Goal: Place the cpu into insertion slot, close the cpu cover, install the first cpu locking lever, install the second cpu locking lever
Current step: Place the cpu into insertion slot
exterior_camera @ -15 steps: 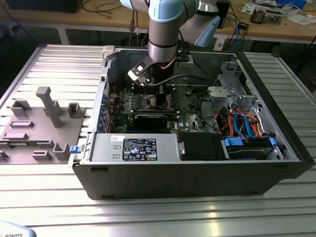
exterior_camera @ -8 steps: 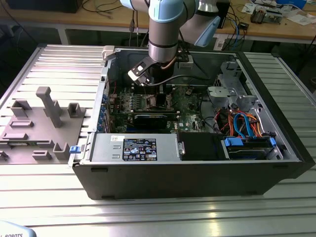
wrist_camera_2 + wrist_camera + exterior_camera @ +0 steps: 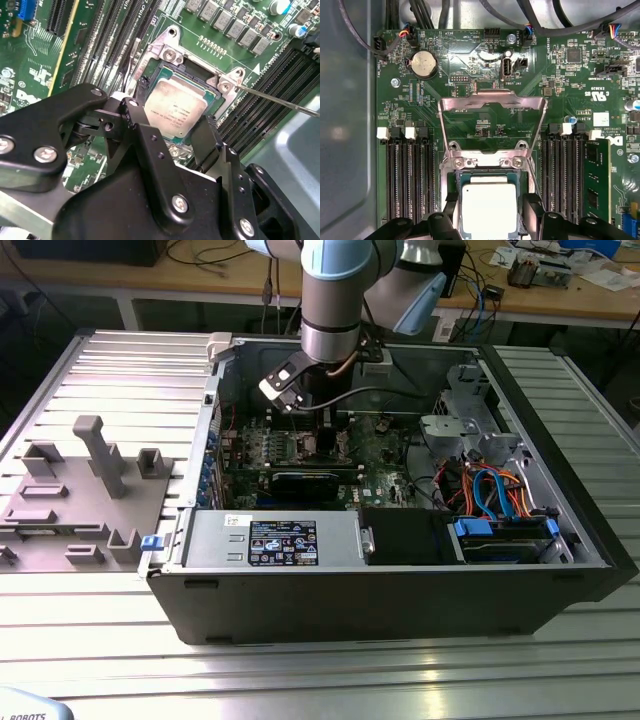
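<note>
While the arm (image 3: pixel 330 300) reaches down into the open computer case (image 3: pixel 400 590) on the slatted table (image 3: pixel 300 680), the claw (image 3: pixel 170 117) hangs low over the green motherboard (image 3: pixel 470 60). Its two black fingers (image 3: pixel 134 120) stand wide, one on either side of the cpu (image 3: pixel 487 207), straddling it rather than pinching it (whether a pad brushes the chip's edge I cannot tell). The cpu lies flat, pale face up, inside the insertion slot (image 3: pixel 490 173), with the slot's dark rim showing around it in both wrist views. The cpu cover (image 3: pixel 520 102) is swung open, away from the slot, and the board shows through its window. Its hinged end sits by two screws at the slot's edge. A thin metal lever (image 3: pixel 280 102) sticks out from one corner of the socket, unlatched. Long black memory slots (image 3: pixel 407 180) run along both sides of the socket.
</note>
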